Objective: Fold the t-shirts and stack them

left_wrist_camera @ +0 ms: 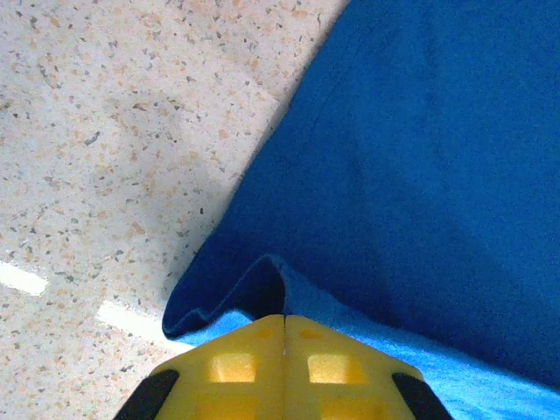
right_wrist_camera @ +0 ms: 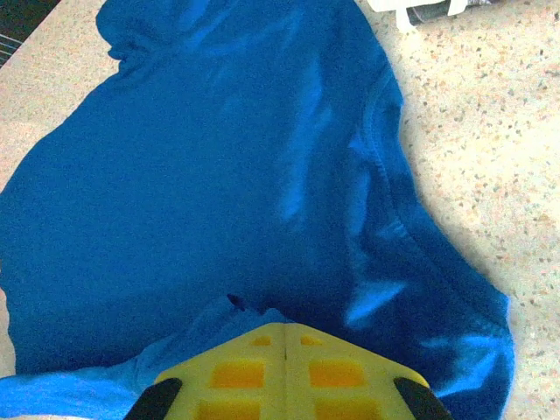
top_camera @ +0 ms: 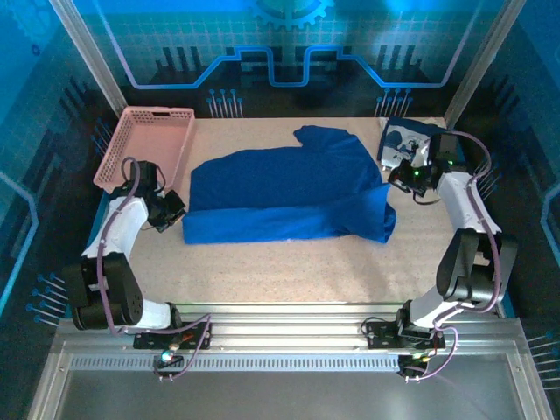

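Blue t-shirt (top_camera: pixel 289 192): flat on the table (top_camera: pixel 289 280) between my grippers, near edge doubled over.
Left gripper (left_wrist_camera: pixel 284 322): clamped on its hem.
Right gripper (right_wrist_camera: pixel 287 331): pinching the opposite edge, presumably to lift both ends evenly.

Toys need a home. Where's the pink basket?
Top view: the pink basket sits far left on the table, beyond the left gripper, left of the blue t-shirt.
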Motion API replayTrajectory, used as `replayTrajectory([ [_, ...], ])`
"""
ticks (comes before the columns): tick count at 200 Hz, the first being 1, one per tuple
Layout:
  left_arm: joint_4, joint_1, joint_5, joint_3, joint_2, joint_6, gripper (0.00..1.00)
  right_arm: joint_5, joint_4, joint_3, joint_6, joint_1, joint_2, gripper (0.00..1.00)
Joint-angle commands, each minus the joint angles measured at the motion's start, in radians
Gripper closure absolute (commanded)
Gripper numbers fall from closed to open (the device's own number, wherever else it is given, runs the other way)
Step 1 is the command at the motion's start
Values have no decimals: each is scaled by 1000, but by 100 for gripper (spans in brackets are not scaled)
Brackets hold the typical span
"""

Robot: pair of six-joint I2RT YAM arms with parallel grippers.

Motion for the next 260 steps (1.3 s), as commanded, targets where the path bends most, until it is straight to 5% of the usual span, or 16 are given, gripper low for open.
replayTrajectory([
  [1, 32, 11, 1, 22, 33, 27, 100, -10, -19, 67, -33, 4, 54, 100],
  [47, 79, 7, 7, 29, 131, 32, 100, 13, -67, 177, -73, 29, 172, 100],
  [81, 97, -35, 20, 83, 173, 19, 50, 26, -77, 238, -80, 52, 265, 100],
  [106, 53, -118, 10, 161, 171, 7, 41, 67, -101, 302, -99, 75, 340, 100],
  [151, 75, -300, -2, 118, 125, -75, 40, 103, -131, 470, -109, 83, 489, 95],
  [191, 133, -351, 14, -30, 111, -147, 41, 122, -182, 589, -113, 89, 556, 66],
  [213, 155, -351, -19, -84, 88, -152, 40, 139, -141, 476, -88, 87, 441, 46],
  [260, 224, -351, -31, -140, 118, -194, 40, 97, -161, 33, 14, 85, 115, 42],
])
